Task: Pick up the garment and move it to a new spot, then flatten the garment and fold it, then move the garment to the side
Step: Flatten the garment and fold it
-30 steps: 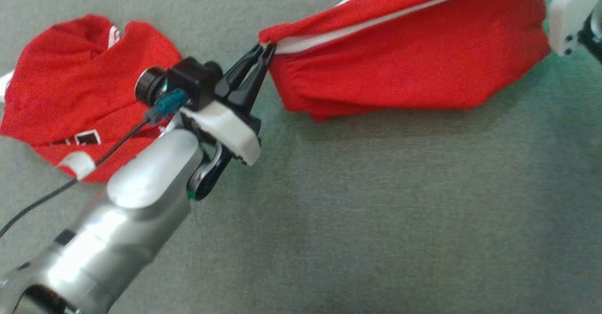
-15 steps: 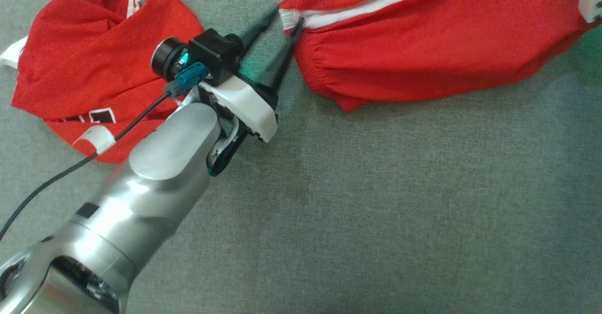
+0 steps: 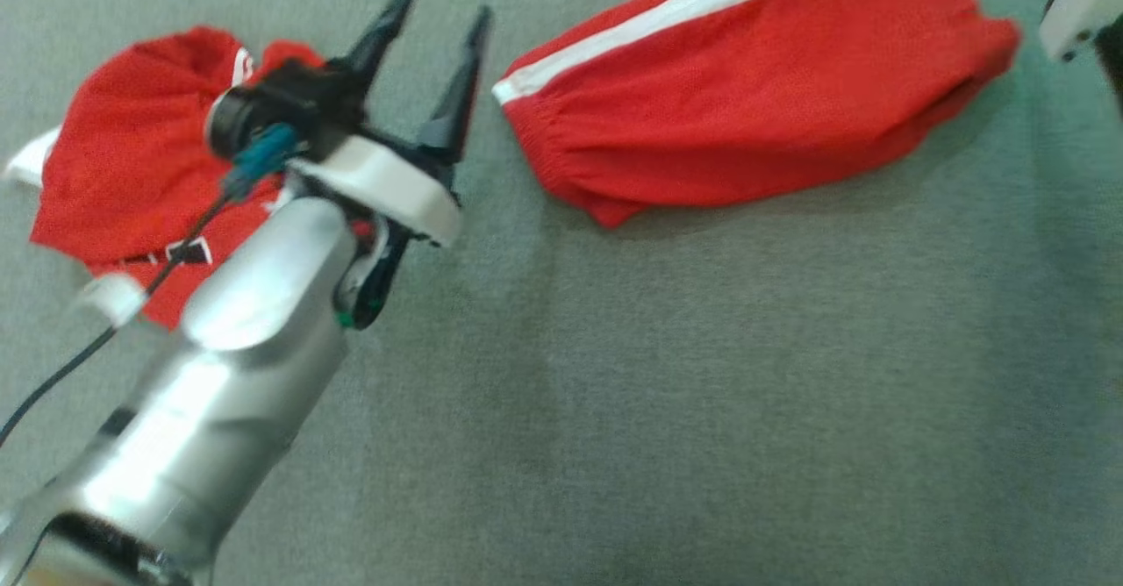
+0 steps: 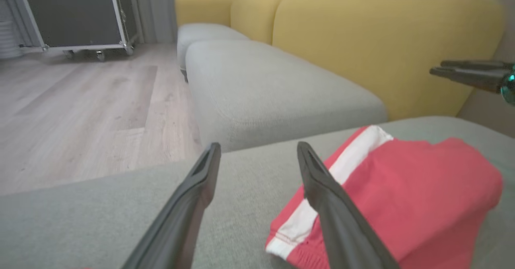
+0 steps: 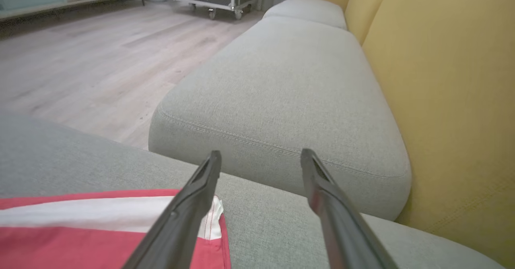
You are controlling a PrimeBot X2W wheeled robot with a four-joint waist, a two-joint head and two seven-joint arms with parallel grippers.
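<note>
Well, both grippers stand open with nothing between their fingers. The folded red fabric garment with a white side stripe [image 3: 746, 121] lies on the grey fabric seat cushion [image 3: 702, 393], stretched across its far part, with its gathered waistband edge turned towards the left gripper and the stripe running along the far side. The left gripper [image 3: 443, 3] sits just beside the garment's left end, its two dark fingers spread wide and pointing away from the robot; from above there is a narrow strip of cushion between the nearer finger and the cloth. Down the left wrist view, that gripper [image 4: 258, 146] frames bare cushion, and the garment [image 4: 402, 204] lies to one side, partly behind one finger. The right gripper [image 5: 261, 153] is at the garment's other end, its jaws as wide, the striped corner of the garment [image 5: 60, 241] showing beside and behind one finger; whether it touches, I cannot tell. Behind the left arm lies a crumpled red garment with white trim and a black-and-white print [image 3: 123, 174], well apart from the folded one. Beyond are a yellow padded backrest [image 4: 382, 47] and a pale wooden floor [image 4: 80, 112].
</note>
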